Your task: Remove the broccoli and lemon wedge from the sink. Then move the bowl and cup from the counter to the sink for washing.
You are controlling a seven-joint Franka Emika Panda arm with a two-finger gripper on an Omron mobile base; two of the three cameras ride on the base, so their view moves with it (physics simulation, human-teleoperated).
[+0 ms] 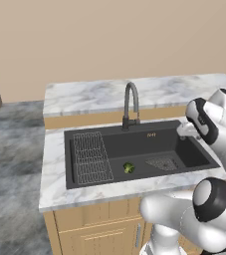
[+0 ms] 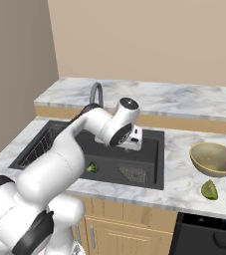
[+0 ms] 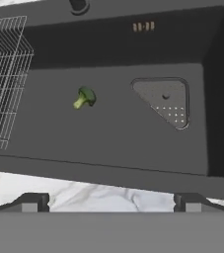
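While the hand (image 3: pixel 111 200) hangs released above the sink (image 3: pixel 212 99), it should drop onto the broccoli (image 3: pixel 84 97) at frame centre-left, straddling the floret before closing.

A home kitchen: a white marble counter (image 1: pixel 84 97) with grey veins sits over light wooden cabinets (image 1: pixel 99 234). A matte black sink (image 1: pixel 194 149) (with wire rack (image 1: pixel 90 157) and curved faucet (image 1: pixel 130 104)) is set into it, against a plain beige wall (image 1: pixel 109 40).
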